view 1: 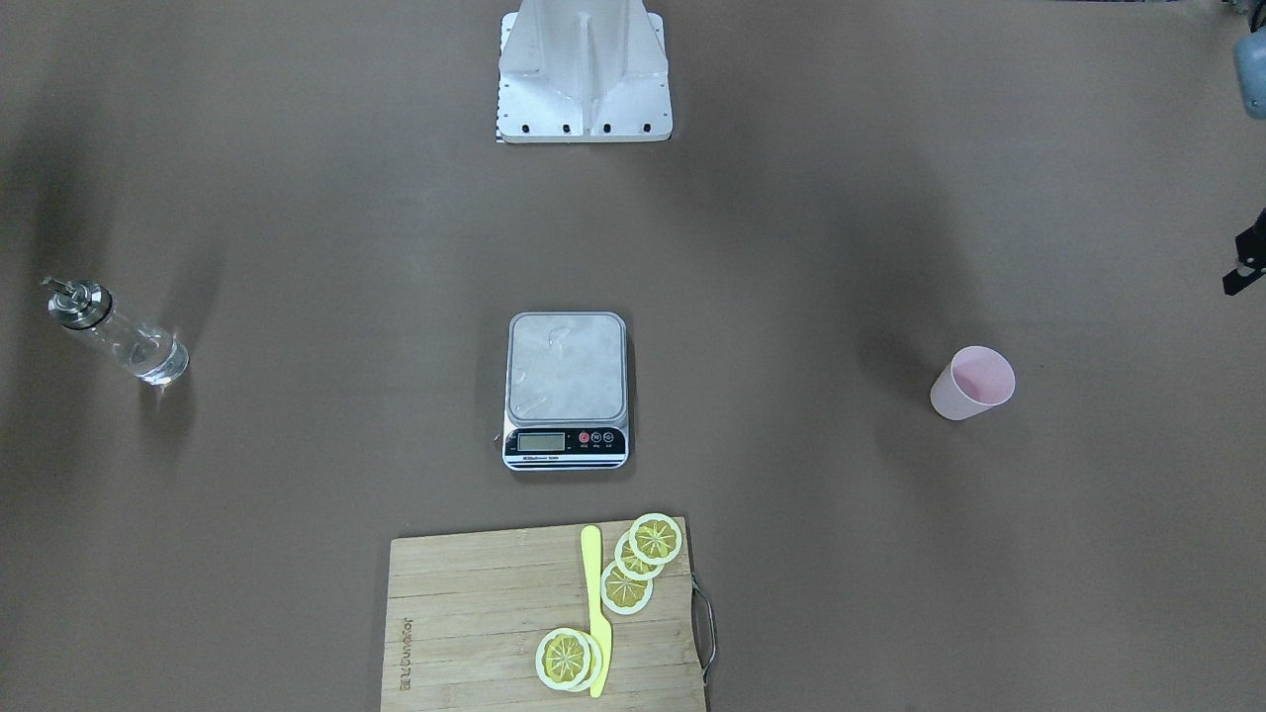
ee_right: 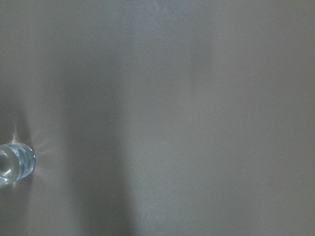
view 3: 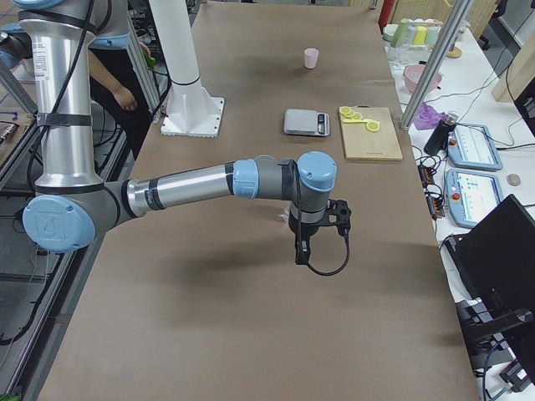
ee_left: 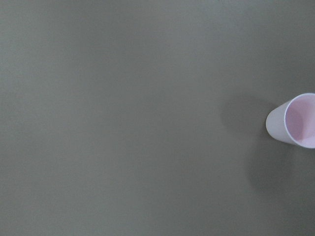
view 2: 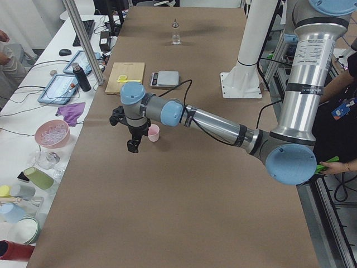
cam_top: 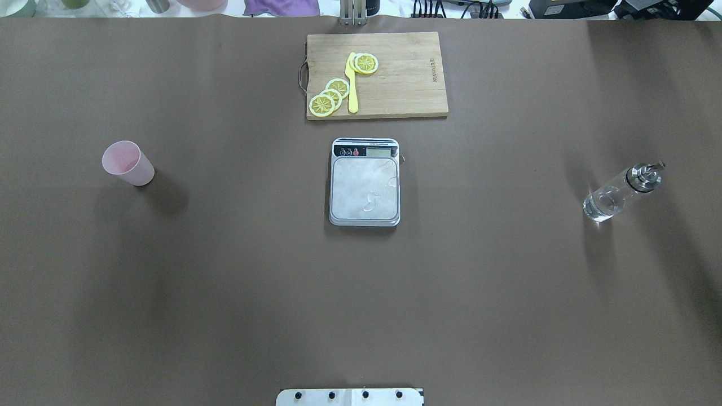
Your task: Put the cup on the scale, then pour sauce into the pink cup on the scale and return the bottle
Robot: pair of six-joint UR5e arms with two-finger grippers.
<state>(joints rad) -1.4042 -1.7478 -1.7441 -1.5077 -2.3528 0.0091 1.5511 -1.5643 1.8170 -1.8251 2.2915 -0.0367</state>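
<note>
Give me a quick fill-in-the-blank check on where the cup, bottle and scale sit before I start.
The cup stands on the ____, not yet on the scale.
The bottle stands on the robot's ____ side of the scale.
On the cutting board, a yellow ____ lies among the lemon slices.
Missing words: table; right; knife.
</note>
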